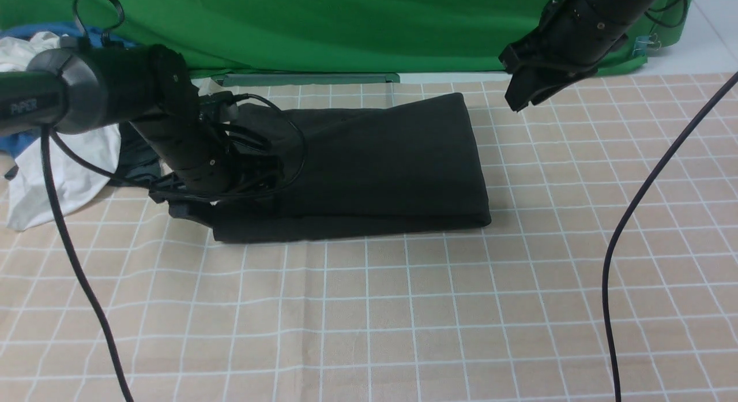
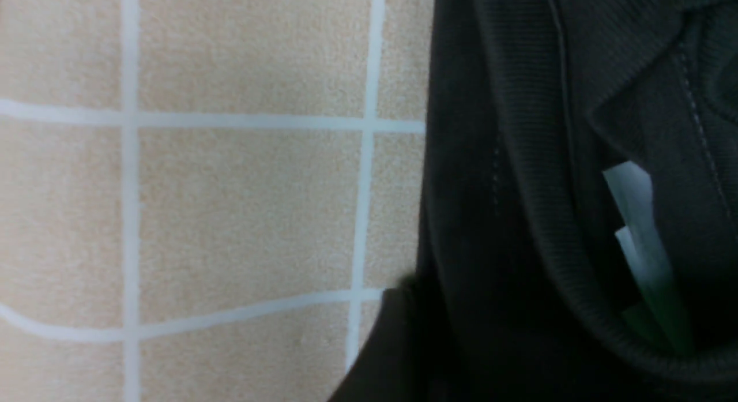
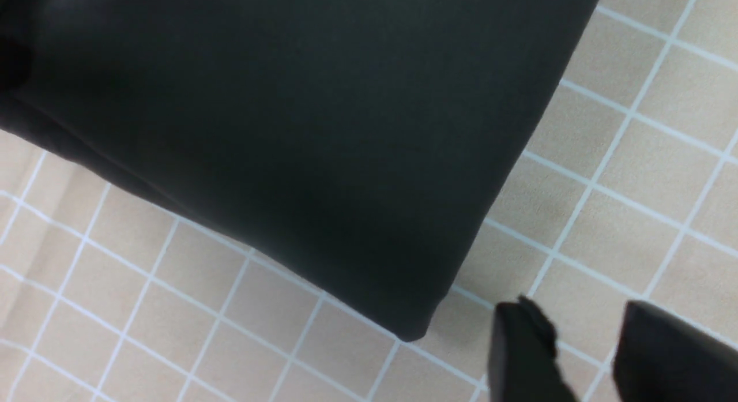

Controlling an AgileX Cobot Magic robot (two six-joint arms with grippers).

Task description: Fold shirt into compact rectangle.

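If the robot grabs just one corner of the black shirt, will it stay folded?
Probably not. The shirt is soft cloth in loose stacked layers, so it would likely droop and fall open. It should not roll or break, and on the checked cloth it looks likelier to bunch than slide.

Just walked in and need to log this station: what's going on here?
A two-armed robot is folding a black shirt on a checked tablecloth. The shirt already lies as a folded rectangle. The left end effector sits low at the shirt's left end, by the collar and neck label; whether it is open cannot be made out. The right end effector is raised off the shirt's far right corner, open and empty. A white garment lies off to the left.
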